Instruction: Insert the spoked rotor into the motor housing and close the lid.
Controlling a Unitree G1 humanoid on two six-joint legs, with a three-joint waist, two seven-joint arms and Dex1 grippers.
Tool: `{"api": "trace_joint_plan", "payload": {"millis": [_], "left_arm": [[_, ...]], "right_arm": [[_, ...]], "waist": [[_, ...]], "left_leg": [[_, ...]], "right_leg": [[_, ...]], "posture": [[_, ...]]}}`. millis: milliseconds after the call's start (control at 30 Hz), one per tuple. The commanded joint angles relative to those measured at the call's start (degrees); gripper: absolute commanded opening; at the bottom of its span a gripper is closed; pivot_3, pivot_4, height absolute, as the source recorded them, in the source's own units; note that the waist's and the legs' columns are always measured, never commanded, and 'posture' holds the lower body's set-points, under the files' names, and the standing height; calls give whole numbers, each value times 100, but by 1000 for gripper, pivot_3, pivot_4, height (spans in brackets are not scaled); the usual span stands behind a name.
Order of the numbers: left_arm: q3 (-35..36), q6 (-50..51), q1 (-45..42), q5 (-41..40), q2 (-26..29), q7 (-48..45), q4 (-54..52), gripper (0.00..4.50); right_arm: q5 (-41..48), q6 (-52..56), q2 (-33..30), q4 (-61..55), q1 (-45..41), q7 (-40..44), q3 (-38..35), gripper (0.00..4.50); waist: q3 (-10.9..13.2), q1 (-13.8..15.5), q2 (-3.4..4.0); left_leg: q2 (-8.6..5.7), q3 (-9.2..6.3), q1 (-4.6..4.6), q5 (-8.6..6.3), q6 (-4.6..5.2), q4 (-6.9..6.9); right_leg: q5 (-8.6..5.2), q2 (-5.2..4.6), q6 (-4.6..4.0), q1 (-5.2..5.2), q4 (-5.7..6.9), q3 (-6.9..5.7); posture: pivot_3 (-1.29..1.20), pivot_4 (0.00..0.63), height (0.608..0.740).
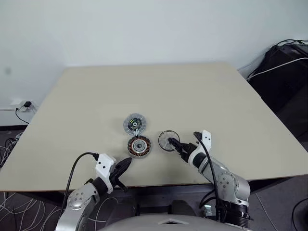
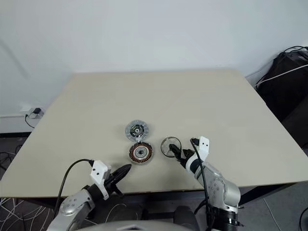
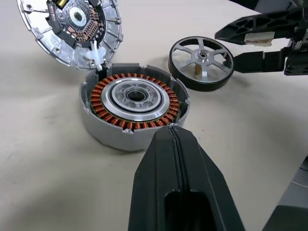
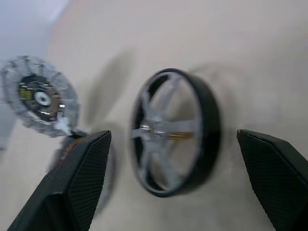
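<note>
On the left, the left claw (image 1: 124, 165) sits near the front edge of the table (image 1: 231, 106) with its 2 fingers pressed together and nothing between them, its tip aimed at the motor housing (image 1: 139, 146) just ahead of it. The housing lies flat and open, its ring of copper windings showing around a silver centre. The lid (image 1: 134, 124) lies behind it, touching its far rim, circuit-board face up; a small white tab at the joint may link the 2, though that cannot be told for sure. To the right of the housing, close by but apart from it, the spoked rotor (image 1: 168, 140) lies flat on the table, spokes up, dark rim around them. The right claw (image 1: 179, 147) is the nearer one to it: its fingers stand wide, 1 on each side of the rotor, not gripping. The rotor is round, so no long axis dictates the grip; what matters is that it lies directly ahead of the right claw, between the spread fingers. Taking it by the rim looks like the next step, then carrying it left to the housing. Nothing stands between the 2, but the lid's near edge and the left claw's tip both crowd the housing.
</note>
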Motion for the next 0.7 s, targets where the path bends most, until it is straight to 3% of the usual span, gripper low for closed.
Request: {"api": "trace_joint_plan", "payload": {"millis": [33, 100, 200, 500, 567, 700], "left_arm": [[91, -68, -90, -71, 3, 2, -11, 0], [99, -92, -103, -64, 3, -1, 22, 0], [95, -162, -61, -37, 0, -2, 52, 0], [89, -280, 39, -5, 21, -6, 108, 0], [91, -272, 30, -7, 26, -5, 121, 0], [85, -238, 12, -4, 22, 9, 110, 0]], "right_arm": [[220, 43, 70, 84, -154, -28, 24, 4476], [243, 35, 92, 161, -166, -55, 48, 4476], [317, 25, 121, 212, -144, -49, 57, 3875], [613, 77, 51, 131, 21, -112, -80, 936], [757, 108, 54, 67, 86, -166, -132, 448], [1147, 131, 186, -75, 157, -342, -290, 398]], "waist": [[0, 0, 0], [0, 1, 2], [1, -1, 3], [-1, -7, 10], [-7, 5, 13], [-7, 9, 14]], "left_leg": [[0, 1, 0, 0, 0, 0], [0, 1, 0, 0, 0, 0], [0, 1, 0, 0, 0, -2], [0, 4, -1, 0, 0, -4], [0, 4, 0, 0, 0, -5], [-1, 4, -2, 0, 0, -4]], "right_leg": [[0, 0, 0, 0, 0, 0], [0, 0, 0, 0, 0, 0], [0, 1, 0, -2, 0, 1], [0, -1, 0, -4, 0, 5], [-1, -2, 0, -3, -1, 6], [-1, -7, 0, -1, -3, 5]], "posture": [[0, 0, 740], [0, 0, 740], [0, 0, 740], [0, 0, 740], [0, 0, 740], [0, 0, 740]]}}
